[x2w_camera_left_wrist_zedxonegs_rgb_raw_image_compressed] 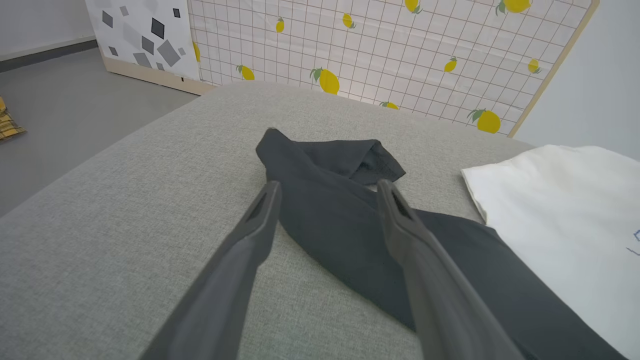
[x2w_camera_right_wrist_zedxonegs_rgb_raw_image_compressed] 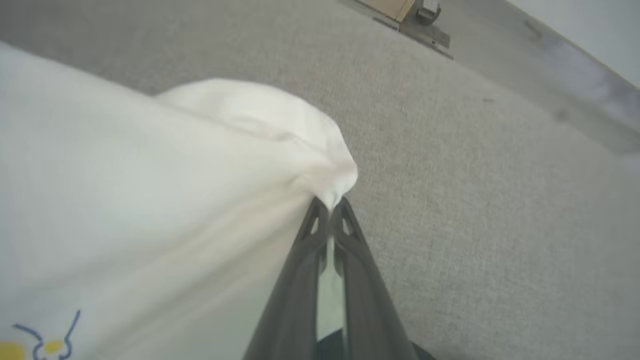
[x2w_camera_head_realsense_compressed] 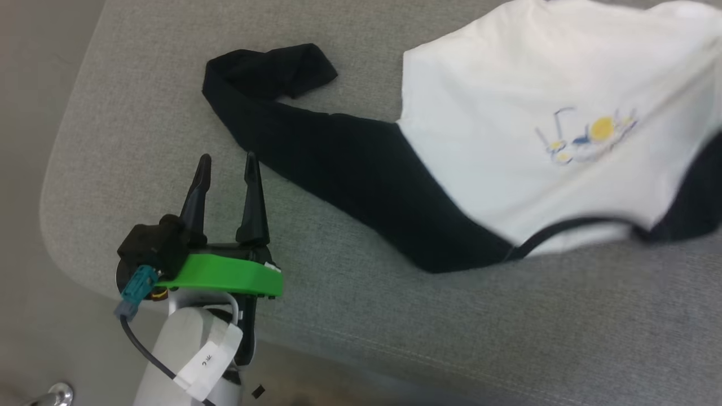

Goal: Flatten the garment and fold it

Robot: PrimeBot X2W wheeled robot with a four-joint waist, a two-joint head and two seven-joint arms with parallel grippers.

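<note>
left tool: fingers spread wide, pointing up the head view | right tool: fingers pinched tight together

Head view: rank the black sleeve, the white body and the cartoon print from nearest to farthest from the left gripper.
From the left gripper:
1. Sleeve: nearest, just right of the gripper's fingertips.
2. White body: farther right, beyond the sleeve.
3. Print: farthest, far right, on the white body.

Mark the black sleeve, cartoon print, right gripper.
black sleeve (x2w_camera_head_realsense_compressed: 338,163), head view, mid-length of the sleeve.
cartoon print (x2w_camera_head_realsense_compressed: 601,129), head view, its yellow circle.
right gripper (x2w_camera_right_wrist_zedxonegs_rgb_raw_image_compressed: 331,205), right wrist view, between fingertips shut on the garment (x2w_camera_right_wrist_zedxonegs_rgb_raw_image_compressed: 150,200).
</note>
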